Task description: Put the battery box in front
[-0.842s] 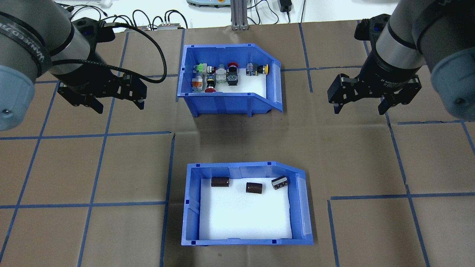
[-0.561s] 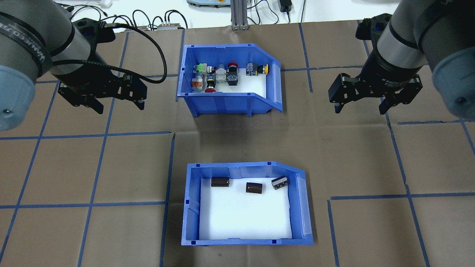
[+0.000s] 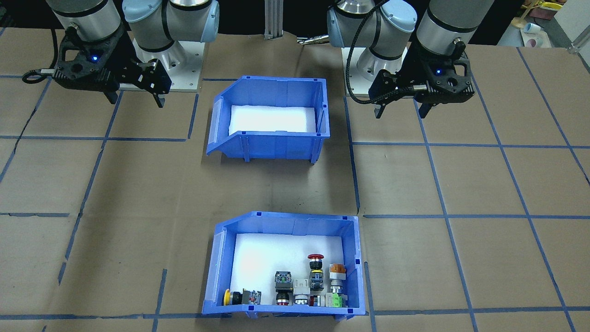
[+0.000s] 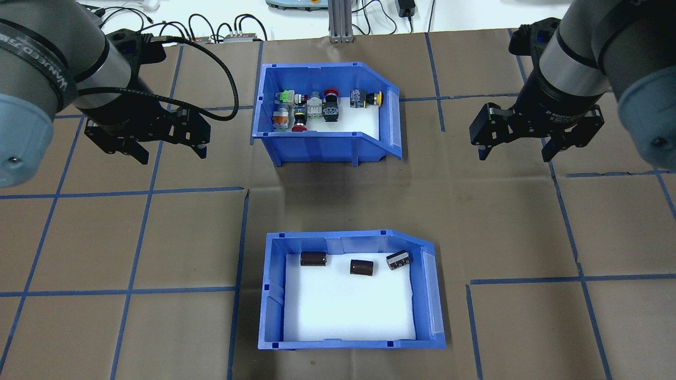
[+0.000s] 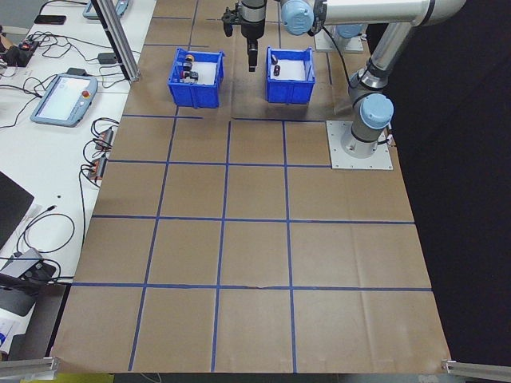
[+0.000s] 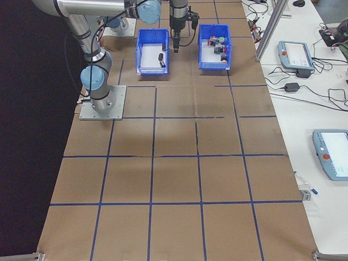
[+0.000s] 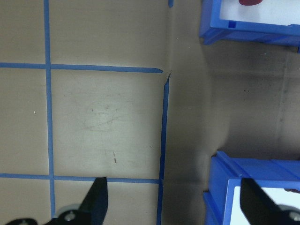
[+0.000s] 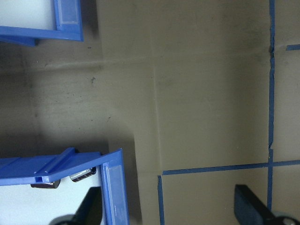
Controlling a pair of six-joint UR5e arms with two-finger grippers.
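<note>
The left gripper (image 4: 154,138) hangs above the worktop (image 4: 607,232) with its fingers spread wide and nothing between them, out beside the left wall of the switch bin (image 4: 322,113). The right gripper (image 4: 516,141) hangs likewise released and empty, on the other side of that bin, off its sloped front. Both are clear of the bins and well apart from each other.

The switch bin, blue, sits toward the worktop's far edge from the robot and holds push-button switches (image 4: 317,105) with red, yellow and orange caps along its far wall.

The battery box (image 4: 351,290), blue with a white foam liner (image 4: 348,311), stands nearer the robot's edge, in line with the switch bin. Three dark cylinders (image 4: 362,267) lie in a row against its far wall.
</note>
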